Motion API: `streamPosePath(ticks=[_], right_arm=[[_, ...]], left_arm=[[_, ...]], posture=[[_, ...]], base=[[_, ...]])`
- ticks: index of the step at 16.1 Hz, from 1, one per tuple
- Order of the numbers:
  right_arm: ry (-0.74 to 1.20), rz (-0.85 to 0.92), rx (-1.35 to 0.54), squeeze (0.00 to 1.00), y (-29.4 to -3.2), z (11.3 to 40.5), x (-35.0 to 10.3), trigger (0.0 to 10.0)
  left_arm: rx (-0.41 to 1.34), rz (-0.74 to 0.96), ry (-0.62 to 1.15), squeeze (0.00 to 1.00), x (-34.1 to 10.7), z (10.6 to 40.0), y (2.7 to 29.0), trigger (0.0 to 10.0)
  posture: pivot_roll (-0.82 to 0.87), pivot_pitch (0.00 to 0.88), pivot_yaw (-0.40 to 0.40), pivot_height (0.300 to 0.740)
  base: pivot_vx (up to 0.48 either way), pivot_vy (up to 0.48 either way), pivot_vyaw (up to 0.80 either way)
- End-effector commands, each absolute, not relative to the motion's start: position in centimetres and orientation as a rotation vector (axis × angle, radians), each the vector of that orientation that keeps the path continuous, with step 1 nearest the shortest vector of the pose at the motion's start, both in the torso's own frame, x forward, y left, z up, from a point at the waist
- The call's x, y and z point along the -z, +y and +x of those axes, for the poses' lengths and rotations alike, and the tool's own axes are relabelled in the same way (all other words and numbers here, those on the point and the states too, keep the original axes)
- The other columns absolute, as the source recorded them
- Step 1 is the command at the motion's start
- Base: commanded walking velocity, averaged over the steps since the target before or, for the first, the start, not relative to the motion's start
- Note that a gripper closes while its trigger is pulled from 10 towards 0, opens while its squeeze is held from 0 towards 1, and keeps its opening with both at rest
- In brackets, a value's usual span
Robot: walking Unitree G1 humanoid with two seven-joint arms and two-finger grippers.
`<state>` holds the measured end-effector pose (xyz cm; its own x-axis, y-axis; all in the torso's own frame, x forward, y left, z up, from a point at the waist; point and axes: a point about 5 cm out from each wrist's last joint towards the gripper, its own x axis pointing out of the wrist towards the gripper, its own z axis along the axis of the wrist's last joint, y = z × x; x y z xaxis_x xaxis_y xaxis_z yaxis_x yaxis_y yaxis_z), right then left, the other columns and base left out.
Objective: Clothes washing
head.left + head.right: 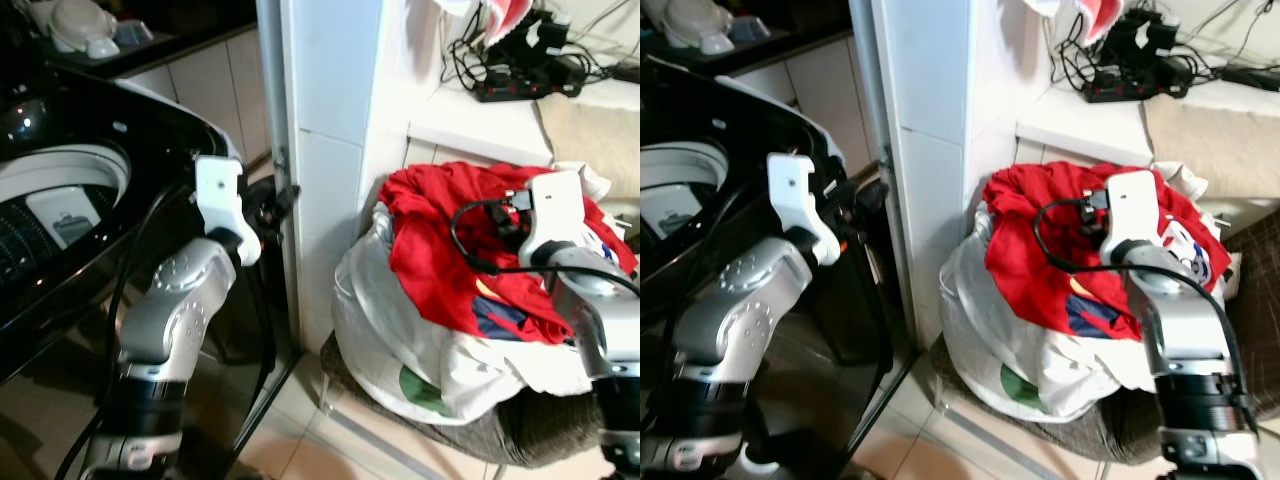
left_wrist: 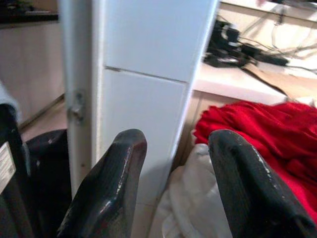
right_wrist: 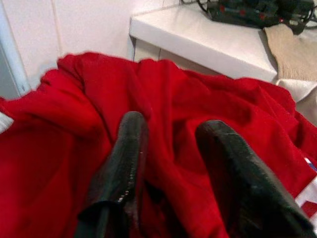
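Observation:
A red garment (image 1: 440, 250) lies on top of a heap of laundry in a white bag (image 1: 380, 340) on a chair at the right. My right gripper (image 3: 173, 124) is open just above the red garment (image 3: 198, 99), its fingertips (image 3: 132, 124) at the cloth with folds between them. From the head views its white wrist (image 1: 552, 215), black fingers and silver forearm show over the pile. The black top-loading washing machine (image 1: 130, 130) stands at the left, its drum (image 1: 50, 210) uncovered. My left gripper (image 2: 178, 139) is open and empty, raised beside the machine and facing the white pillar.
A white tiled pillar (image 1: 330, 150) with a grey pipe (image 1: 272, 80) separates the machine from the laundry. Behind the pile, a white ledge (image 1: 470, 125) carries a power strip and tangled cables (image 1: 525, 85). The grey chair seat (image 1: 520, 430) stands on a tiled floor.

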<state>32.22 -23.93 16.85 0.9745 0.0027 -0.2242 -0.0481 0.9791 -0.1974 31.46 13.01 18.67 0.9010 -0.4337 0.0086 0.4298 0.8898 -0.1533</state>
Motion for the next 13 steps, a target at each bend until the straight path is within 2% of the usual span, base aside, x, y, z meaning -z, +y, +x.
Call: streamPosePath(ticks=[1,2,4,5,7,10,11,12,13], right_arm=[[0.254,-0.196,-0.021,1.00,-24.3,32.3,-16.6,10.0],[0.264,-0.195,-0.019,1.00,-24.4,32.3,-16.4,10.0],[0.355,-0.221,0.007,1.00,-24.8,33.2,-14.7,10.0],[0.374,-0.220,0.002,0.00,-24.8,33.3,-14.4,10.0],[0.472,-0.237,0.007,0.00,-25.0,33.4,-12.7,10.0],[0.486,-0.188,0.008,0.00,-25.0,33.5,-12.2,10.0],[0.492,-0.149,0.008,0.00,-25.1,33.6,-11.9,2.7],[0.494,-0.138,0.009,0.00,-25.1,33.6,-11.8,1.6],[0.500,-0.116,0.007,0.00,-25.2,33.6,-11.6,0.0]], left_arm=[[0.484,-0.129,0.009,0.00,-19.4,31.1,12.8,10.0],[0.508,-0.121,0.014,0.00,-19.3,31.0,12.7,10.0],[0.716,-0.043,0.024,0.00,-18.9,29.1,11.1,10.0],[0.721,-0.048,0.022,0.00,-19.0,29.1,11.1,10.0],[0.746,-0.021,0.023,0.00,-19.0,28.8,10.9,10.0],[0.742,-0.014,0.008,0.00,-19.2,28.5,11.2,10.0],[0.733,-0.013,0.007,0.00,-19.1,28.5,11.4,10.0],[0.732,-0.013,0.008,0.00,-19.1,28.5,11.5,10.0],[0.734,-0.011,0.007,0.00,-19.1,28.5,11.4,10.0]], posture=[[-0.05,0.000,0.025,0.740],[-0.05,0.000,0.030,0.740],[-0.05,0.000,0.031,0.740],[-0.05,0.000,0.028,0.740],[-0.04,0.000,0.014,0.740],[-0.03,0.000,0.008,0.740],[-0.02,0.000,0.003,0.740],[-0.02,0.000,0.003,0.740],[-0.02,0.000,0.002,0.740]], base=[[0.000,0.000,0.00],[0.000,0.000,0.00],[0.000,0.000,0.00],[0.000,0.000,0.00],[0.000,0.000,0.00],[0.000,0.000,0.00],[0.000,0.000,0.00],[0.000,0.000,0.00],[0.000,0.000,0.00]])
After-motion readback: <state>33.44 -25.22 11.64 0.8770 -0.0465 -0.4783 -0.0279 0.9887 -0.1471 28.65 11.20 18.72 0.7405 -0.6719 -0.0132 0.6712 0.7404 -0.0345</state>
